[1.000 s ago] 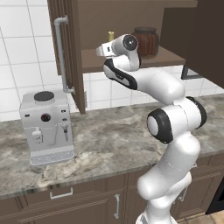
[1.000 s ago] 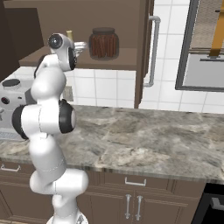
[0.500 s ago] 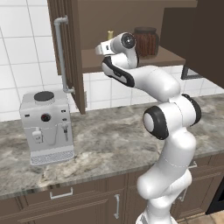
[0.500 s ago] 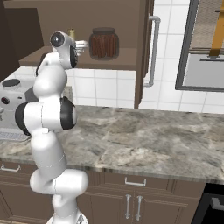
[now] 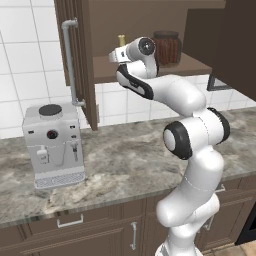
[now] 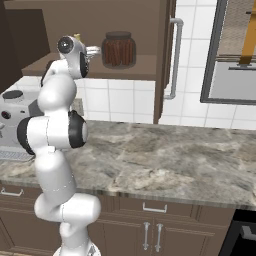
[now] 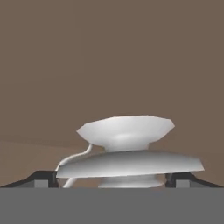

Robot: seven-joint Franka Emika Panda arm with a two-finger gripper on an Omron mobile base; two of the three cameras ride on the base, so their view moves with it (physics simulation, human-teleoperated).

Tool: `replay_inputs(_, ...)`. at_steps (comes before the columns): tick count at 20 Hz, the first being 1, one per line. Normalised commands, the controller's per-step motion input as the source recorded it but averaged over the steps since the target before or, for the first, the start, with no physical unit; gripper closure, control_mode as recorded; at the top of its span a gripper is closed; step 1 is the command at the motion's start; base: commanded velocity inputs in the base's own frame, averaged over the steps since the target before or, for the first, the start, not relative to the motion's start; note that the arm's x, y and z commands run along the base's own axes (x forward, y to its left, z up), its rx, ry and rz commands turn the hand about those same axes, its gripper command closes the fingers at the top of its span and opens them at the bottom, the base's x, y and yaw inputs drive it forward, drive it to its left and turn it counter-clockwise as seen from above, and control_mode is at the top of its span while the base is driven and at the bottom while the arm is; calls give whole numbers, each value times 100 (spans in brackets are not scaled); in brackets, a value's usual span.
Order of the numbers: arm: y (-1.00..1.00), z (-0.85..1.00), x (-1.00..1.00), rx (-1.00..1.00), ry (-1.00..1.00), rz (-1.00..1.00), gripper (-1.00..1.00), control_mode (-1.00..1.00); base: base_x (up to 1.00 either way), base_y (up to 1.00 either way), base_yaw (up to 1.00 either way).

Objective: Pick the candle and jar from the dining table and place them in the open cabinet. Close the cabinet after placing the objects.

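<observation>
The candle stands on the open cabinet's shelf (image 5: 195,64), its yellow stick (image 5: 121,40) poking up behind my hand; its tip (image 6: 77,36) also peeks over the hand from the other side. Up close, the candle's silvery holder base (image 7: 127,151) sits between the two fingertips of my gripper (image 7: 113,179), which is open, with a fingertip (image 7: 41,178) right by its edge on each side. The dark reddish-brown jar (image 5: 167,47) rests further right on the same shelf (image 6: 145,65), and it (image 6: 119,49) is apart from the hand. The dining table is out of view.
One cabinet door (image 5: 82,65), with a long silver handle (image 5: 70,60), hangs open at the left; the other door (image 6: 165,55) stands open at the right. A white coffee machine (image 5: 52,145) sits on the marble counter (image 5: 125,165) below. A window (image 6: 235,50) is at the right.
The hand has stayed at the shelf by the candle. The arm's elbow has shifted slightly.
</observation>
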Motion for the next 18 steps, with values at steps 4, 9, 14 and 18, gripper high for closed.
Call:
replay_inputs(4,0,0,-5,0,0,0,-100,-100,0,0,0)
replay_inputs(9,-1,0,-9,0,-1,0,-100,-100,0,0,0)
replay_inputs(14,-7,0,-32,0,-5,0,-100,-100,0,0,0)
replay_inputs(18,-12,0,-31,-1,-4,0,-100,-100,0,0,0)
